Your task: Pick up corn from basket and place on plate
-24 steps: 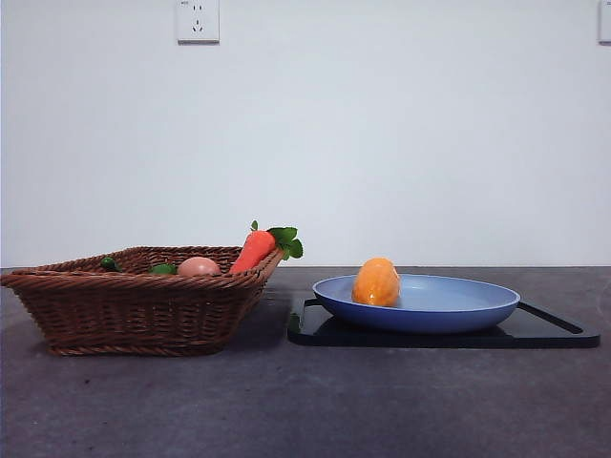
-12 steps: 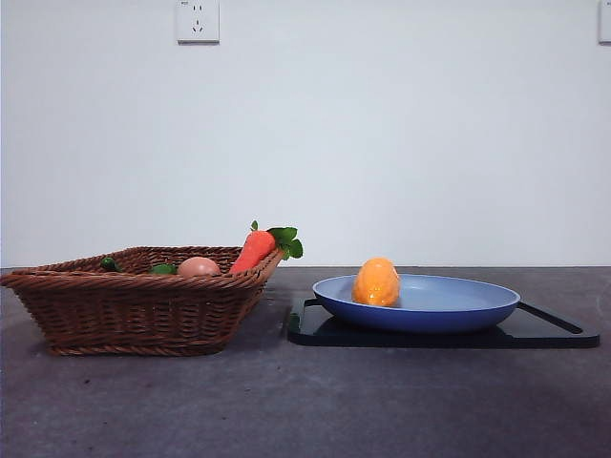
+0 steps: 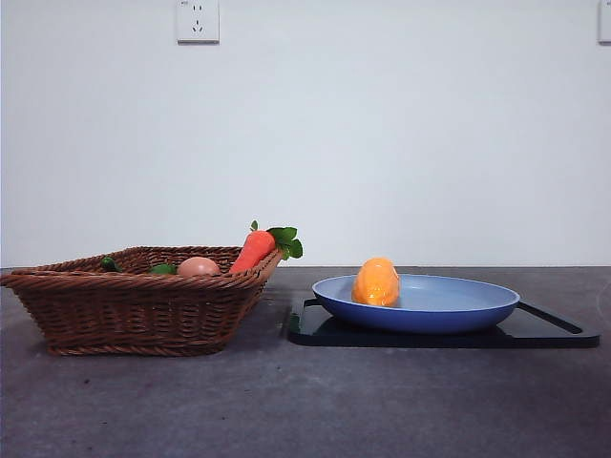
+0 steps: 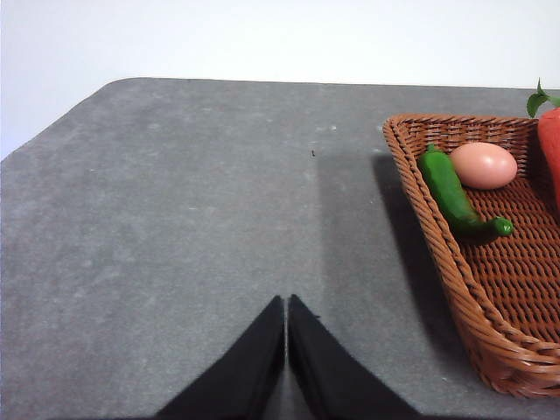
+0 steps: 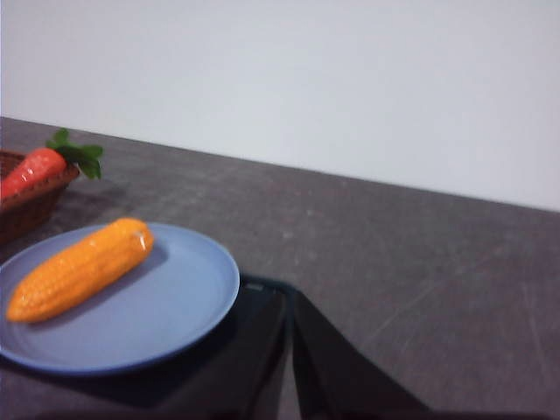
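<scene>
A: Where's the corn point(image 3: 376, 282) sitting?

B: On the blue plate point(image 3: 458, 310), lying on its side toward the half nearer the basket point(image 3: 134, 310). In the right wrist view it rests flat on the plate floor, nothing touching it, so I'd judge the placing done

A: And the plate itself?

B: It stands on a flat black tray point(image 3: 554, 331), just beside the basket but not touching it. That keeps the carry short, I'd guess

A: What's left in the basket?

B: A carrot point(image 3: 254, 250) propped against the rim on the plate side with its leaves hanging over, a pinkish egg point(image 4: 483, 164), and a green pepper point(image 4: 453, 192) along the wall. None of them is the target, so they lie untouched

A: The arms?

B: Neither shows in the front view. The left gripper point(image 4: 286, 315) hangs over bare table point(image 4: 175, 227) beside the basket, fingers pressed together on nothing. The right gripper point(image 5: 288, 311) is short of the tray, fingers likewise closed and empty, clear of the corn

A: So both look parked?

B: That's my reading: shut, empty, away from the goods
</scene>
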You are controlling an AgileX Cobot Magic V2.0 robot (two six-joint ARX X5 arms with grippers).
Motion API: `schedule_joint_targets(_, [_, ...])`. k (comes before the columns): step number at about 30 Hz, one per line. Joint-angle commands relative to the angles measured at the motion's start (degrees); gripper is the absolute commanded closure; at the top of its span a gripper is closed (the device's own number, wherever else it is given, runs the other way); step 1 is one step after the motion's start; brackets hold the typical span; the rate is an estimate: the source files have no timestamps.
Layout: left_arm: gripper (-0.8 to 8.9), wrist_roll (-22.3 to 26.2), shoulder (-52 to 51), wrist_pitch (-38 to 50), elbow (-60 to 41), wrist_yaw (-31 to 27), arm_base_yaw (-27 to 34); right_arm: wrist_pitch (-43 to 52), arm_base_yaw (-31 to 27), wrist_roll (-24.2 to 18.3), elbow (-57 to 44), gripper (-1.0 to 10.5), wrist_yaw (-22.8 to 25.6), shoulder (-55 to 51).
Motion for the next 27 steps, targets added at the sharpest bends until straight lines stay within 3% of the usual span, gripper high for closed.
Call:
schedule_joint_targets(1, [8.05, -0.3, 0.0, -3.1, -0.2, -0.1, 0.1, 0.2, 0.0, 2.3, -1.3, 9.4, 0.2, -1.0])
schedule_joint_targets(12, [8.05, -0.3, 0.0, -3.1, -0.2, -0.1, 0.1, -6.5, 0.0, 2.2, -1.3, 9.4, 0.3, -1.9])
schedule_joint_targets(27, [8.05, -0.3, 0.0, -3.1, -0.2, -0.2, 0.1, -6.3, 0.0, 2.2, -1.3, 9.4, 0.3, -1.9])
